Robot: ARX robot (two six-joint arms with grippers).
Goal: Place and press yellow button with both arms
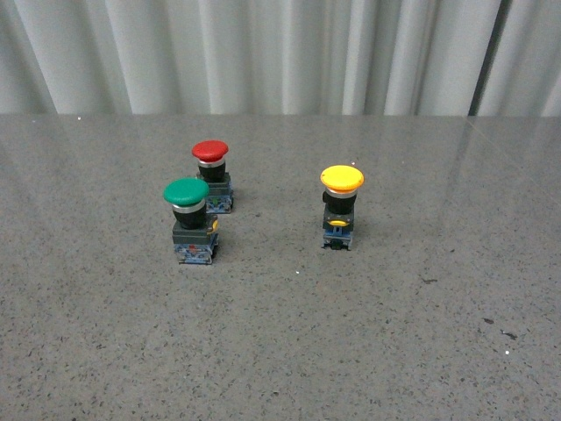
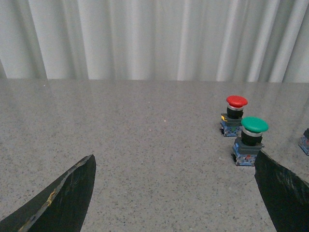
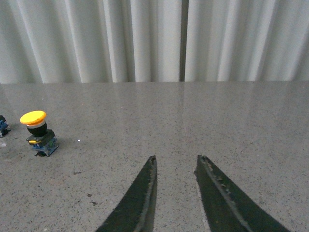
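The yellow button [image 1: 341, 207] stands upright on the grey table, right of centre in the front view, with a yellow cap, black neck and dark base. It also shows in the right wrist view [image 3: 37, 132], far from my right gripper [image 3: 176, 158], which is partly open and empty above bare table. My left gripper [image 2: 175, 157] is open and empty, its fingers [image 2: 67, 198] spread wide over the table. Only a sliver of the yellow button's base shows at the edge of the left wrist view [image 2: 304, 141]. Neither arm appears in the front view.
A green-capped button [image 1: 191, 219] and a red-capped button [image 1: 213, 174] stand close together left of centre; both show in the left wrist view, green [image 2: 250, 140] and red [image 2: 233, 115], near the left gripper's far finger. A pleated grey curtain [image 1: 280, 53] backs the table.
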